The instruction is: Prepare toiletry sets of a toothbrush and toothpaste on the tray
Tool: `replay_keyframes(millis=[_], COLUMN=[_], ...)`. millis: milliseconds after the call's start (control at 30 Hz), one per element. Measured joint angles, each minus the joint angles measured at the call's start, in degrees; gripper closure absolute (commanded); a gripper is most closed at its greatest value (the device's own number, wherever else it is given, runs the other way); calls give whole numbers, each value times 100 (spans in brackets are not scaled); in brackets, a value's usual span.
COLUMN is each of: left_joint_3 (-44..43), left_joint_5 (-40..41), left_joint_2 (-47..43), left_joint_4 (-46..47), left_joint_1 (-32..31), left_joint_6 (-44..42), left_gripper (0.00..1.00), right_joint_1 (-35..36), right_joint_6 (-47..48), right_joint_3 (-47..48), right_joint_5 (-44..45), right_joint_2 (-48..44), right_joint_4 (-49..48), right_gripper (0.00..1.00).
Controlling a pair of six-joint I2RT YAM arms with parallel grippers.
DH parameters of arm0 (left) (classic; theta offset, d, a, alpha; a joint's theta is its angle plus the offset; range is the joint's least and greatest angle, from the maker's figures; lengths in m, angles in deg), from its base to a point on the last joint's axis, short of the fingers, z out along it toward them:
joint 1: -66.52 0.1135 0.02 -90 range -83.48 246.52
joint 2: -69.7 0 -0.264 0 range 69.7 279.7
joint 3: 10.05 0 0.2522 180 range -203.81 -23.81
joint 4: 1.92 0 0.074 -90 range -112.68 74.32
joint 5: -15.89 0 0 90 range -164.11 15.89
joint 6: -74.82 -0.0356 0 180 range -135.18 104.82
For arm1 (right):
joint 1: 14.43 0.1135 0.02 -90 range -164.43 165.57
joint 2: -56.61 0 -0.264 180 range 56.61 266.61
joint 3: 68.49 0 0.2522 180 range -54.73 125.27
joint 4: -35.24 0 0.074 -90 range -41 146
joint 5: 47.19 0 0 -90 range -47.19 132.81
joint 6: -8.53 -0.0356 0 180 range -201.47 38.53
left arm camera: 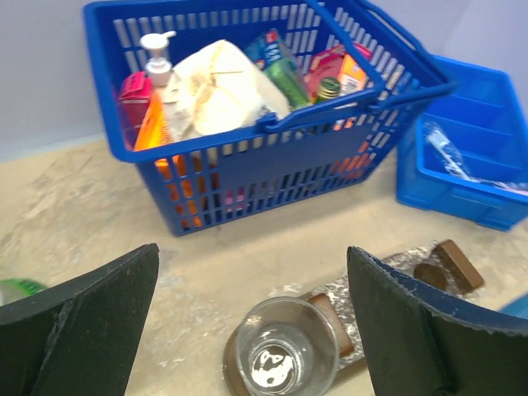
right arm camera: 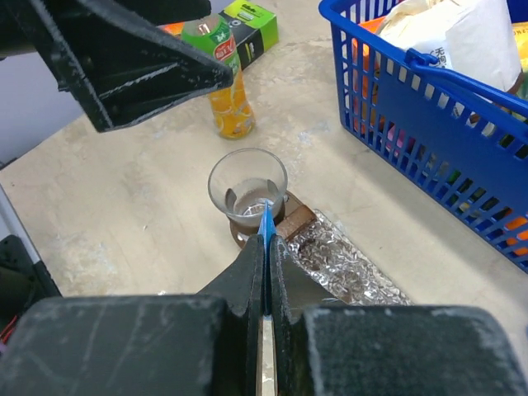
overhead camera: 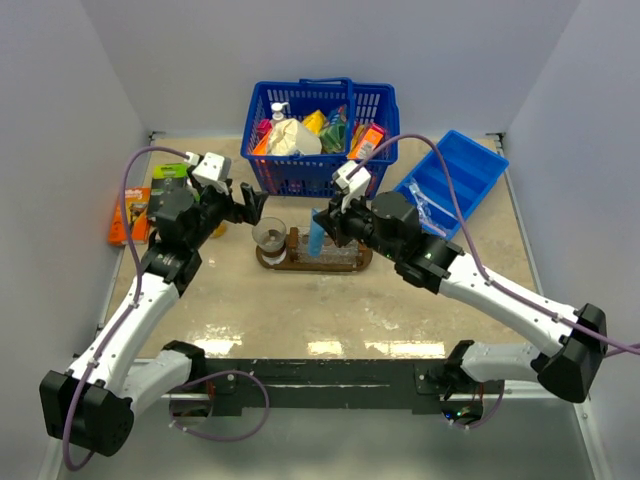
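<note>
Top external view: your right gripper [overhead camera: 325,222] is clenched on the blue tube [overhead camera: 317,240]. It holds the tube upright over the middle of the tray [overhead camera: 300,266], just right of the glass cup [overhead camera: 270,235] on the tray's left end. In the right wrist view the fingers [right arm camera: 247,272] are pinched flat on the tube, its tip toward the cup. Your left gripper [overhead camera: 248,205] is released, jaws wide, hovering beside the cup.

The tray lies mid-table, just in front of the basket [overhead camera: 300,175], with crinkly silvery material [right arm camera: 346,264] over its middle. The basket sits at the table's far edge and holds a pump bottle [overhead camera: 279,112], a white bag [overhead camera: 293,138] and colourful boxes [overhead camera: 335,128]. The blue bin [overhead camera: 470,170] is toward the far right corner, with a clear-wrapped slim item [overhead camera: 430,208] in it (toothbrush? cannot tell).
</note>
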Motion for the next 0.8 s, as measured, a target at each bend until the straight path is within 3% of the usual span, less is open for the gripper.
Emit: replay_keyframes(millis=[233, 800], left_joint_3=[0, 2], left_joint_5=[560, 765], left_joint_2=[17, 74], left_joint_4=[-125, -197], left_joint_1=[4, 4], left_joint_6=[2, 2], left_gripper=[0, 0], right_joint_1=[155, 175], right_joint_6=[11, 133], right_joint_3=[-210, -245], right_joint_5=[374, 758], right_joint_2=[243, 841], right_joint_4=[-667, -1228], right_gripper=[100, 100])
